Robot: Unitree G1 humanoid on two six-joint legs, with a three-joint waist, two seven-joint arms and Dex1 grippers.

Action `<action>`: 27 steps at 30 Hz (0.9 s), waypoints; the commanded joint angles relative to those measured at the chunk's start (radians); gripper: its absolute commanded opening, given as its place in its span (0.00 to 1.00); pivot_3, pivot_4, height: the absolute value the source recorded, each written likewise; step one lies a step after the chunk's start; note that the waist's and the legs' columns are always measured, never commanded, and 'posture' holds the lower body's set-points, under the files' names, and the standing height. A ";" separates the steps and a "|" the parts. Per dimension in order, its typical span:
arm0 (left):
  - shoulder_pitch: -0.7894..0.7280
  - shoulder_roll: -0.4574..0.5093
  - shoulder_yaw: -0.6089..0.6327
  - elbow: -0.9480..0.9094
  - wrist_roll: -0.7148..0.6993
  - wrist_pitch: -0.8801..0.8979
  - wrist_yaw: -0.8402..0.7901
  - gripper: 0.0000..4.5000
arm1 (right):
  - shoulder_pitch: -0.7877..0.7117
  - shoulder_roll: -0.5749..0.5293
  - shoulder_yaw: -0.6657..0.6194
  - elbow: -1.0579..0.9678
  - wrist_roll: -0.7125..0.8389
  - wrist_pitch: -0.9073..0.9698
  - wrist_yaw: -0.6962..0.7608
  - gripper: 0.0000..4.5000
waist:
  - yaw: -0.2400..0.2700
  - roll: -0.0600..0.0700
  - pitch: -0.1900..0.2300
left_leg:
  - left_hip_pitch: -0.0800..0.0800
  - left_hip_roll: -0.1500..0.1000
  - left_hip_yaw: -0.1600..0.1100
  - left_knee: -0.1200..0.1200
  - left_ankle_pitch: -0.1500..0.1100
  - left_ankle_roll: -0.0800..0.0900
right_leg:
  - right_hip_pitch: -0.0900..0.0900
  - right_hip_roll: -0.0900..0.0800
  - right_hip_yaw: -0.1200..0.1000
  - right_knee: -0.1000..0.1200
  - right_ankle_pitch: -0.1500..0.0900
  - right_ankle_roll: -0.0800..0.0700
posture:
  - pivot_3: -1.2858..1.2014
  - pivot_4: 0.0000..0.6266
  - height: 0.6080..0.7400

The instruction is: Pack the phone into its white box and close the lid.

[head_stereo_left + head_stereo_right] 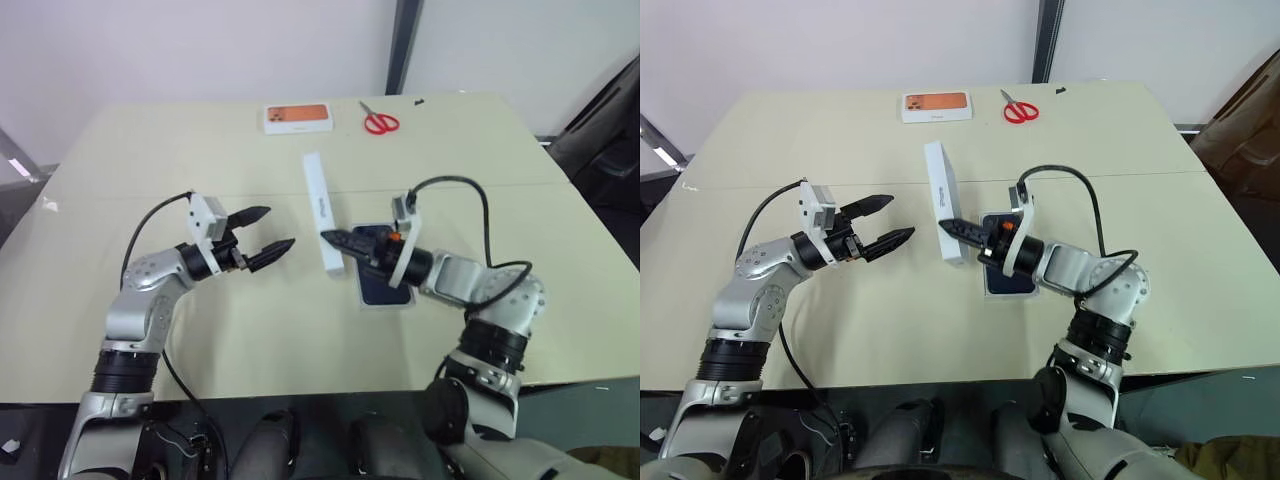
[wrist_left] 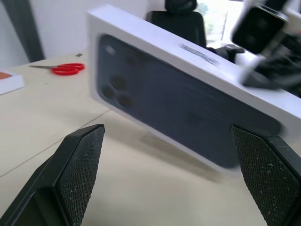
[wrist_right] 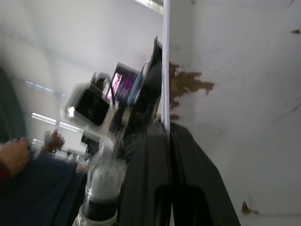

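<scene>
White and held on edge above the bench (image 1: 150, 150), the lid (image 1: 320, 208) is pinched at its near end by the right gripper (image 1: 335, 240), jaws pressed together on its wall. Just right of the lid lies the phone (image 1: 385, 285). Left of it, the left gripper (image 1: 268, 234) hovers, jaws spread wide.

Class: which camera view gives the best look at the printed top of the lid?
The left wrist view: the lid faces it, its dark blue phone picture plain to see. Both head views catch the lid edge-on, held up by the right gripper. The right wrist view shows its plain white inside.
</scene>
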 commanded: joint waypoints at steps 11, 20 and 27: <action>0.073 -0.018 -0.033 -0.110 -0.033 0.083 0.007 0.38 | 0.104 -0.046 0.062 0.006 0.329 -0.068 -0.280 0.00 | 0.002 0.000 0.000 | 0.000 0.000 0.000 0.000 0.000 0.000 | 0.001 0.000 0.000 0.000 0.000 0.000 | 0.52 0.24 0.95; 0.084 -0.159 -0.156 -0.091 0.068 0.028 0.098 0.01 | 0.149 -0.136 0.191 0.045 0.581 -0.255 -0.454 0.00 | 0.003 0.000 0.000 | 0.000 0.000 0.000 0.001 0.000 0.001 | 0.002 0.000 0.000 -0.001 0.000 0.000 | 0.52 0.24 0.95; 0.025 -0.224 -0.189 -0.030 0.101 0.006 0.118 0.00 | 0.153 -0.272 0.282 0.066 0.660 -0.359 -0.484 0.64 | 0.004 0.000 0.000 | 0.000 0.000 0.001 0.002 -0.001 0.002 | 0.003 0.001 -0.001 -0.001 0.000 0.000 | 0.52 0.24 0.95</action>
